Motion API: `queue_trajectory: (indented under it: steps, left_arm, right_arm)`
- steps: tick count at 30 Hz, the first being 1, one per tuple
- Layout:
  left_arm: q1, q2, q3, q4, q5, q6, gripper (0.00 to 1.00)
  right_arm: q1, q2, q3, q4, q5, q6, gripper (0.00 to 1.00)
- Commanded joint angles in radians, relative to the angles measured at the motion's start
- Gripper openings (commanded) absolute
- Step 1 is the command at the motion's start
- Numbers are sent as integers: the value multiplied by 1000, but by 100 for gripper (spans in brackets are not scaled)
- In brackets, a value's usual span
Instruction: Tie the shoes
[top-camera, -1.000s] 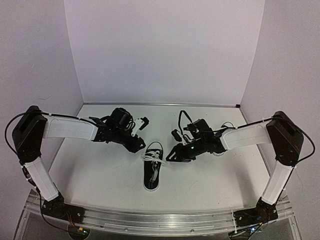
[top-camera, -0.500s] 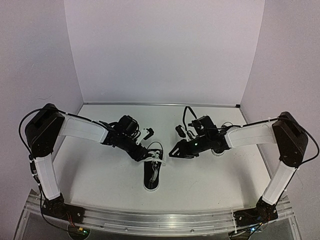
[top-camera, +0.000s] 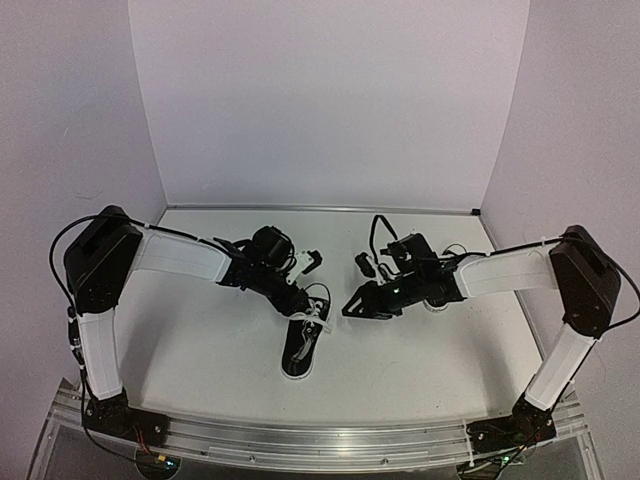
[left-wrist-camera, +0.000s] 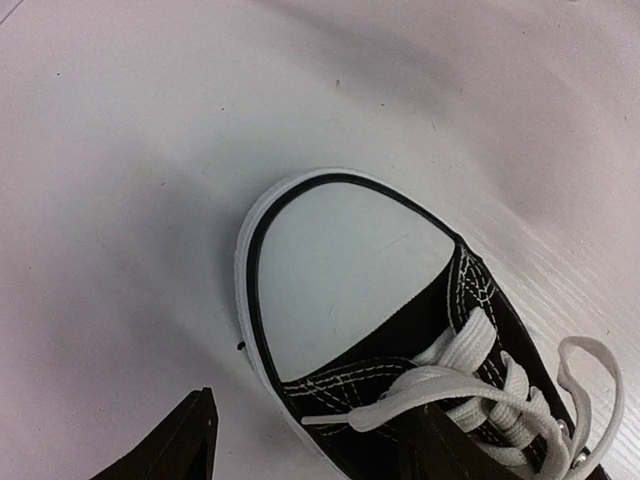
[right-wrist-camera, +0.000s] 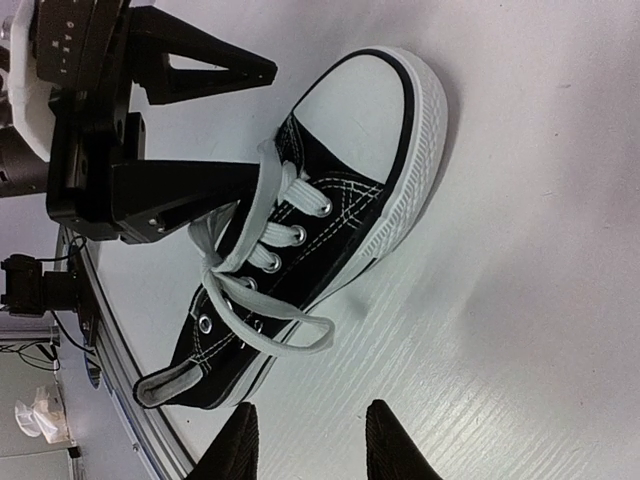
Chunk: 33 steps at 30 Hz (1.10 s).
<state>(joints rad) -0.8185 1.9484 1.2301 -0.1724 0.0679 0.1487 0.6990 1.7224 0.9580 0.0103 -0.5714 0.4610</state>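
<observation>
While tying the shoe (top-camera: 302, 345), start with one strand of the laces (right-wrist-camera: 262, 225). Lower the left gripper (left-wrist-camera: 312, 405) to take a single strand between its fingers, then close without pinching tongue or canvas. Leave the slack loop (right-wrist-camera: 290, 335), on the side facing the right gripper (right-wrist-camera: 312, 405), for that arm. Pull both ends apart evenly so as not to drag the shoe. Judged to be the start of the first knot, with nothing tied yet.

Stands upright on its sole on the table (top-camera: 200, 350), directly under the left gripper, lacing beneath the fingers and toe cap (left-wrist-camera: 350, 270) just beyond the fingertips. Lies ahead and to the left of the right gripper, heel end nearest, close but apart. Stretches lengthwise from heel to toe, pointing its toe away from the arm bases, slightly skewed.

Note the left gripper wide open astride the lacing, one finger across the laces, apparently gripping nothing. Note the right gripper partly open and empty above bare table.
</observation>
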Motion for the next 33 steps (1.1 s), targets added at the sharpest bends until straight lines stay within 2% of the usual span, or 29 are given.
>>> queue_trajectory:
  steps: [1,12,17,22,26,30,33]
  left_arm:
    - [-50,-7,51,86,-34,28,64]
    - [-122,-32,66,86,-95,108,63]
    - [-132,-78,26,99,2,175,64]
    - [-131,-175,-82,219,61,187,65]
    - [-131,-195,-89,168,181,242,65]
    - [-126,-201,-95,138,147,233,64]
    - [-75,-229,-122,180,144,154,64]
  right_arm:
    - [-10,-39,-12,10,12,-9,34]
    - [-15,-43,-21,10,15,-8,35]
    - [-20,-33,-21,10,20,-3,35]
    - [-27,-20,-20,9,26,1,35]
    - [-30,-2,-14,11,30,6,35]
    - [-30,7,2,14,27,13,35]
    - [-30,19,48,14,35,26,35]
